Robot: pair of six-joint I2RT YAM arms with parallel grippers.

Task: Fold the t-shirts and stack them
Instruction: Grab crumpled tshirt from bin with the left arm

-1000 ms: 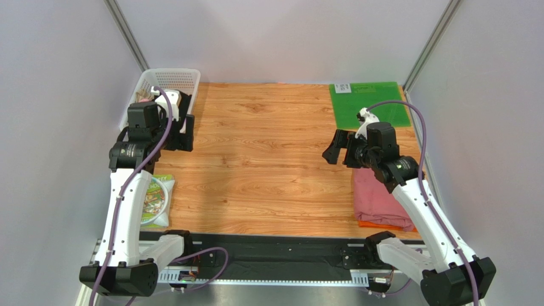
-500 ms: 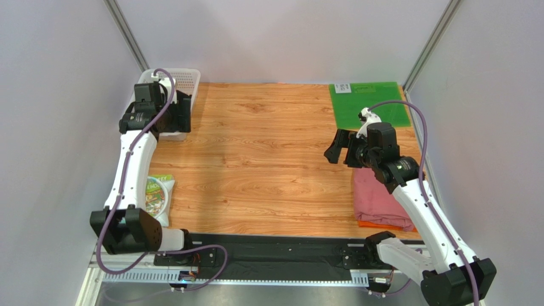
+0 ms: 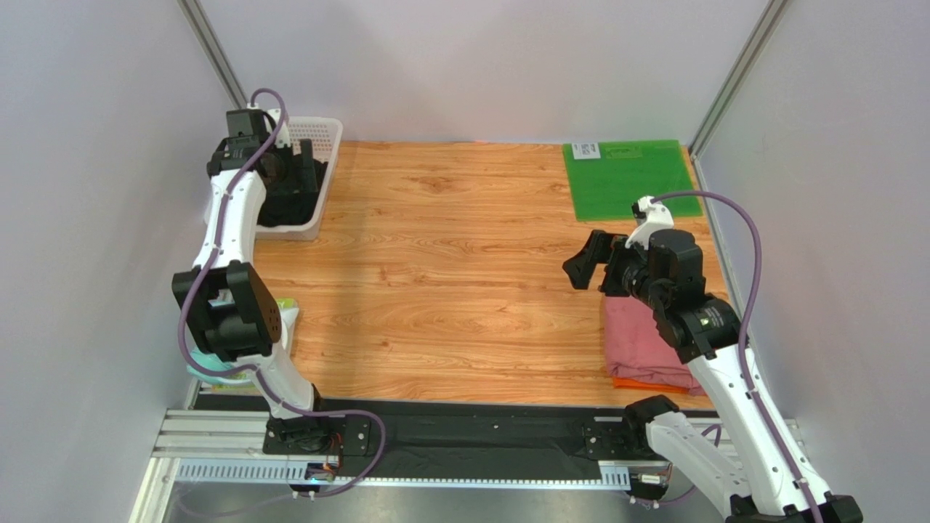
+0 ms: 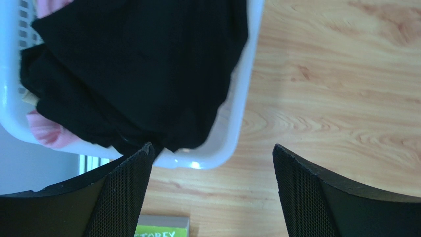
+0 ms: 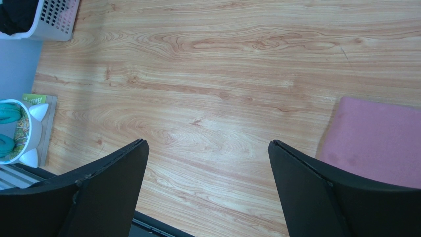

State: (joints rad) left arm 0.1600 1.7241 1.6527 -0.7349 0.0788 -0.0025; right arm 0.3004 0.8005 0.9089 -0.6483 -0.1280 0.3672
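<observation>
The left gripper (image 4: 212, 148) hangs over the near end of the white basket (image 4: 238, 118) at the far-left corner of the table (image 3: 458, 262), jaws spread wide and holding nothing. Below it the black t-shirt (image 4: 138, 74) lies bunched inside, with pink cloth (image 4: 47, 132) peeking from under it — possibly another garment. The right gripper (image 5: 207, 143) hovers above bare wood, equally wide and empty. Just beside it, at the near right edge, the dusty-pink t-shirt (image 3: 646, 338) rests folded on the orange one (image 3: 646, 382). The green mat (image 3: 631, 180) lies at the far right.
</observation>
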